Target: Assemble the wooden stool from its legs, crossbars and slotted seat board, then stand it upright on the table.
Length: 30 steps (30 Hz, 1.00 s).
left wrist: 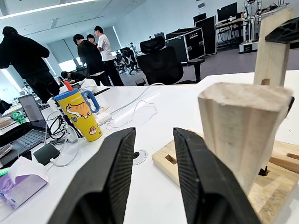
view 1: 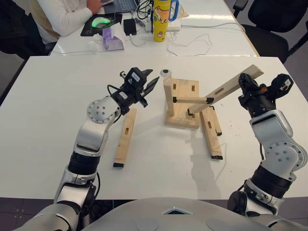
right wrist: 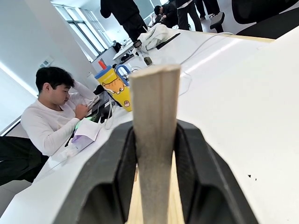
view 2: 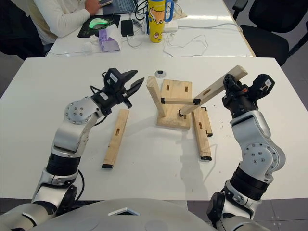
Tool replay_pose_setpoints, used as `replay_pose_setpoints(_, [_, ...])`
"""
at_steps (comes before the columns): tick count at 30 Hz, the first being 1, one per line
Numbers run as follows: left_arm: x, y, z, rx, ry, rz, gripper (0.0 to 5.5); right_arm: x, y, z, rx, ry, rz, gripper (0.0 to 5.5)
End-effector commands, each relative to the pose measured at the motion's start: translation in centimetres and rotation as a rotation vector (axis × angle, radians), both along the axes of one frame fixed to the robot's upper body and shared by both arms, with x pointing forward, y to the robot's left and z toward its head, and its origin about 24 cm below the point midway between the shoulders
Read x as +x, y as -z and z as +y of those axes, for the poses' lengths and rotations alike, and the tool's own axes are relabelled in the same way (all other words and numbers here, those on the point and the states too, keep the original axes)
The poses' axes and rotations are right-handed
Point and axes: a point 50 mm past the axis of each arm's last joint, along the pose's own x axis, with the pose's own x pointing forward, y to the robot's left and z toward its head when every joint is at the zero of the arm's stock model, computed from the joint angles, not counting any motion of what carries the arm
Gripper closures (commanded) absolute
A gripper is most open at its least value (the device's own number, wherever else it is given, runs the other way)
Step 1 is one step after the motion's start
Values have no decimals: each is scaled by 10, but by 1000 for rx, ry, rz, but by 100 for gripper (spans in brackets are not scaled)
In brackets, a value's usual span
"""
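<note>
White table [view 1: 57, 96] carrying a half-built stool [view 1: 192, 100].
Left eye view: the right gripper [view 1: 246, 81] is clamping the slanted leg [view 1: 224, 90], long axis dropping left toward the centre seat board [view 1: 185, 113]; the left gripper [view 1: 148, 90] is hovering spread just left of the upright leg [view 1: 168, 96]. Left wrist view: that pale leg is standing beside the fingers [left wrist: 107, 186]. Right wrist view: pads [right wrist: 119, 163] are pinching bare wood.

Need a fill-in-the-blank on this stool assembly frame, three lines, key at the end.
The right end effector is shut on the tilted leg, which a ___ links to the upright leg.
The left end effector holds nothing; its jaws are ___.
On the robot's left of the seat board, ___ loose leg lies on the table.
Missing: crossbar; open; one.
</note>
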Motion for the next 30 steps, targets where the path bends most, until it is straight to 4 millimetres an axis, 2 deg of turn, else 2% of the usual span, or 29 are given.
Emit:
replay_pose_setpoints(1, [0,1,10,-3,-47,8,402,-4,0,1,-14,8,-1,446])
replay_pose_setpoints(9, [3,-3,12,-13,-58,-7,402,-10,26,-9,-56,81,34,446])
replay_pose_setpoints(14, [4,-5,12,-16,-54,-10,402,-12,29,-11,-82,108,9,446])
replay_pose_setpoints(22, [2,-5,16,-25,-74,-14,402,-17,22,-8,-110,104,-50,446])
replay_pose_setpoints(30, [1,-5,14,-33,-70,-16,402,-19,39,-6,-249,72,-48,446])
